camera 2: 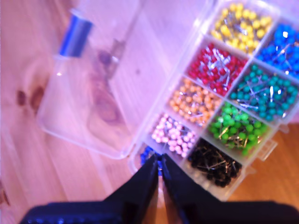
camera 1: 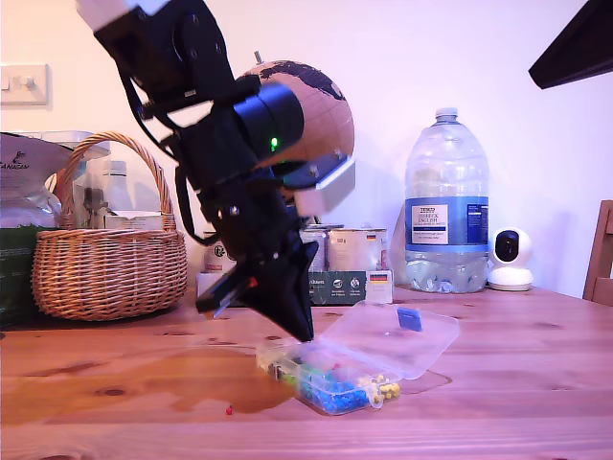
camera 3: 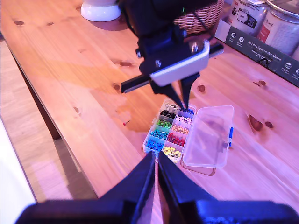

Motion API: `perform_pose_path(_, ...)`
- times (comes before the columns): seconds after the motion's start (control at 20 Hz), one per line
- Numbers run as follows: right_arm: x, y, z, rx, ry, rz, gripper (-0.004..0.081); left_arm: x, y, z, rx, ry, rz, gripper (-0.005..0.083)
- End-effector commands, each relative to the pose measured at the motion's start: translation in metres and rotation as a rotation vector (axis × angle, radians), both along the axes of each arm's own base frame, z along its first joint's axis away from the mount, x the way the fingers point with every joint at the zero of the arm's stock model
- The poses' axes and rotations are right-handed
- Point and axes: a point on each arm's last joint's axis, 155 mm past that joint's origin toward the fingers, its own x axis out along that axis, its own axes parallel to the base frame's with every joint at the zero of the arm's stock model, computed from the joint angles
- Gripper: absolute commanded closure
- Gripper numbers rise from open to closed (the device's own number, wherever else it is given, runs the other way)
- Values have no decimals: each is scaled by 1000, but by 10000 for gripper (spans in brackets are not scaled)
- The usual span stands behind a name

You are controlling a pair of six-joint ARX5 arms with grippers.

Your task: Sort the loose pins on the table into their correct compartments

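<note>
While one loose red pin (camera 1: 229, 410) lies alone on the surface (camera 1: 115, 383) near its front edge in the exterior view, the clear box (camera 1: 330, 376) sits just beyond it toward the exterior view's right, lid (camera 1: 397, 335) folded open flat. My first gripper (camera 2: 160, 161) hangs over the box's end compartment of blue pins (camera 2: 146, 152), beside the pink ones (camera 2: 173, 136), jaws nearly together; whether they hold a pin, I cannot tell. My second gripper (camera 3: 156, 161) hovers high above the box, jaws narrow, holding nothing.
</note>
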Motion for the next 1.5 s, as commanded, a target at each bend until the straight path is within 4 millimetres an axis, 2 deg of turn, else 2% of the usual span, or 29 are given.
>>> perform_pose_path(0.0, 0, 1, -1, 1, 4, 3, 783, -2, 2, -13, 15, 22, 3, 797)
perform_pose_path(0.35, 0, 1, -1, 1, 4, 3, 783, 5, -1, -9, -6, -7, 17, 797)
perform_pose_path(0.75, 0, 1, -1, 1, 5, 3, 783, 12, 5, -9, 22, -30, 40, 797)
perform_pose_path(1.05, 0, 1, -1, 1, 4, 3, 783, 11, 4, -9, 22, -31, 35, 795)
perform_pose_path(1.2, 0, 1, -1, 1, 5, 3, 783, 11, 4, -9, 22, -31, 35, 744)
perform_pose_path(1.45, 0, 1, -1, 1, 4, 3, 783, 10, 3, -9, 16, -29, 31, 744)
